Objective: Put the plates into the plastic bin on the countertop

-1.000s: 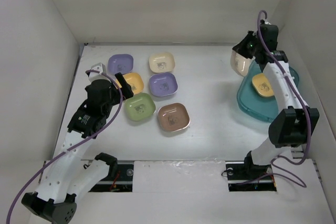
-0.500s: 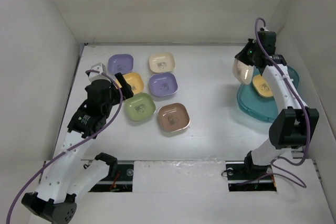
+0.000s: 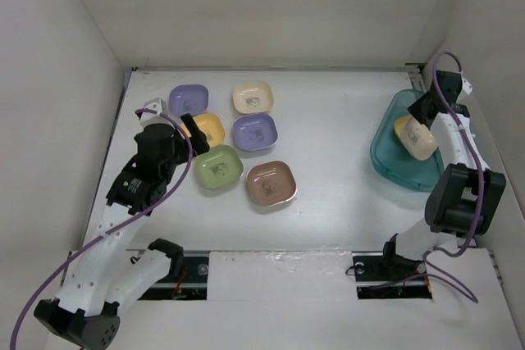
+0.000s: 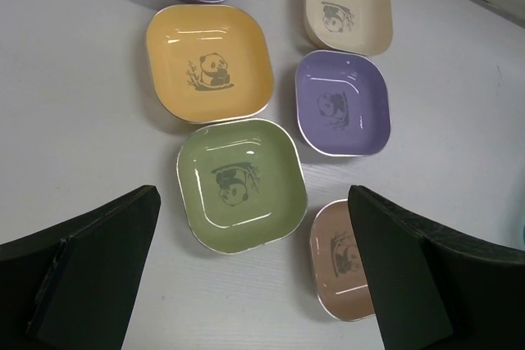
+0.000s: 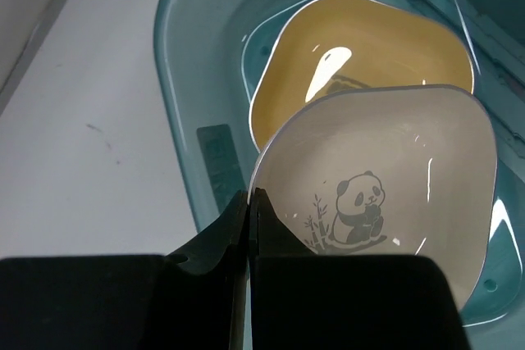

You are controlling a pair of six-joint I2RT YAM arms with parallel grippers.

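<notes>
Fingers (image 5: pixel 209 243) of the right gripper (image 5: pixel 248 202) were pinched on the rim of a cream plate (image 5: pixel 385 194). They held it just over the yellow plate (image 5: pixel 361 47) lying inside the plastic bin (image 5: pixel 184 71), at the right edge of the overhead view. This looked like the release step: lower a little, then let go. Meanwhile the left gripper (image 4: pixel 253 194) hung spread above the green plate (image 4: pixel 238 182), with five more around it on the countertop (image 4: pixel 74 145). No writing was legible; each plate bore a panda print.
</notes>
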